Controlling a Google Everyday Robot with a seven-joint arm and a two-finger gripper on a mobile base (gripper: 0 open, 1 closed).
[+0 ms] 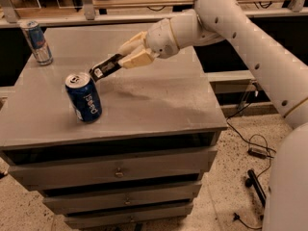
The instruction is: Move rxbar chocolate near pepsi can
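Observation:
The pepsi can (84, 96), dark blue with white lettering and a silver top, stands upright on the left front part of the grey cabinet top (154, 100). My gripper (129, 57) is above the middle of the top, shut on the rxbar chocolate (105, 67), a dark flat bar with a white patch at its free end. The bar sticks out to the left and down, held above the surface. Its free end is just to the upper right of the can's top, close to it but apart.
A slimmer silver-and-blue can (37, 42) stands at the back left corner of the top. The cabinet has drawers (118, 170) below. My white arm (250, 47) reaches in from the right. Cables (257, 148) lie on the floor at right.

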